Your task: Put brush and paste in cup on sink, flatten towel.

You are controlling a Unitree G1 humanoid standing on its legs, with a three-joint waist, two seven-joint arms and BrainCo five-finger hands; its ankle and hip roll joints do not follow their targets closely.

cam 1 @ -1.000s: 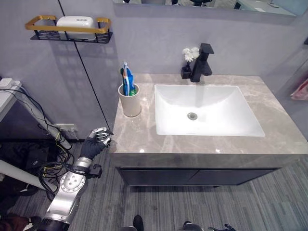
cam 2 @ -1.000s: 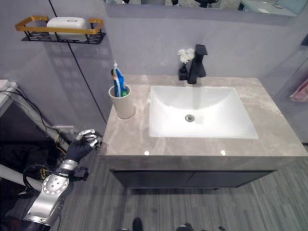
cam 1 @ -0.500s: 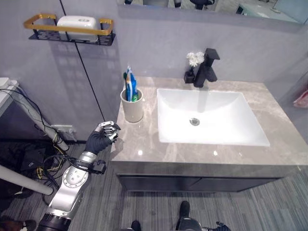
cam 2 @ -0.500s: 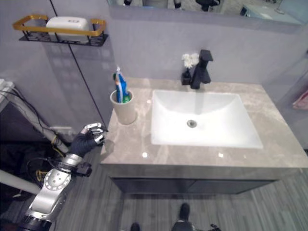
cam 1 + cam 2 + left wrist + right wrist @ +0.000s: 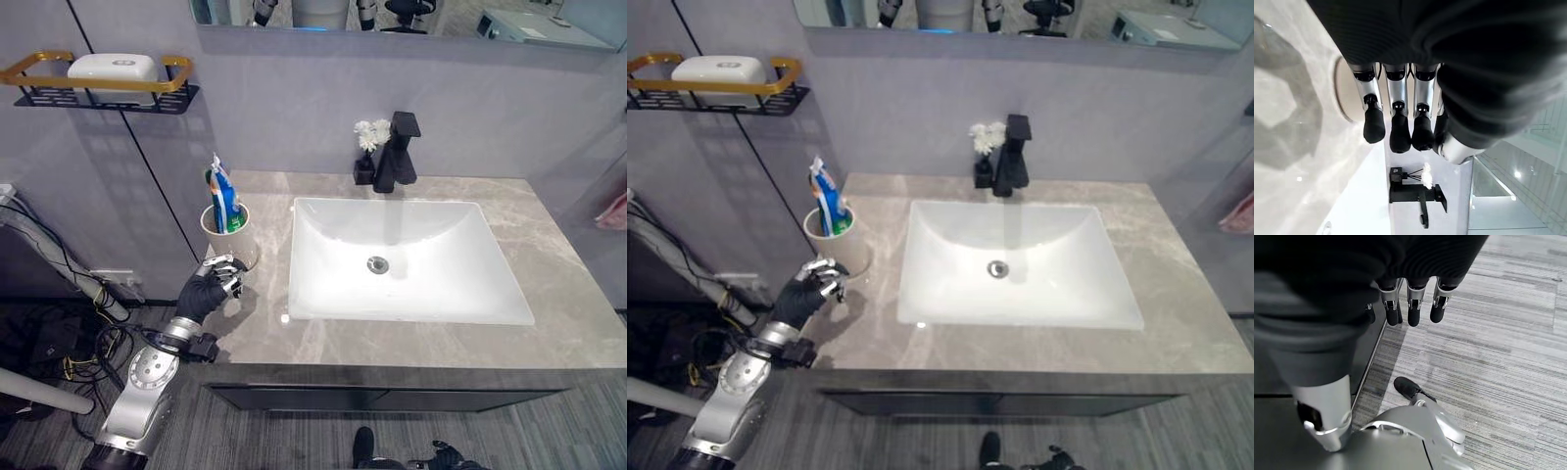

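Observation:
A beige cup (image 5: 230, 240) stands on the grey marble counter (image 5: 392, 338), left of the white basin (image 5: 402, 259). A blue toothpaste tube and a toothbrush (image 5: 223, 199) stand upright inside it. My left hand (image 5: 208, 290) hovers over the counter's left part, just in front of the cup, fingers loosely bent and holding nothing. In the left wrist view the cup (image 5: 1346, 93) shows right behind the fingertips (image 5: 1399, 138). My right hand (image 5: 1409, 303) hangs over the floor with relaxed, empty fingers. A pink towel (image 5: 614, 211) peeks in at the far right edge.
A black faucet (image 5: 396, 152) and a small vase of white flowers (image 5: 366, 147) stand behind the basin. A gold-railed wall shelf (image 5: 98, 83) with a white box hangs at upper left. Cables and a pipe lie on the floor left of the cabinet.
My left hand has come up from the counter's front left corner to just in front of the cup. The whole picture shifted, so the camera has moved too.

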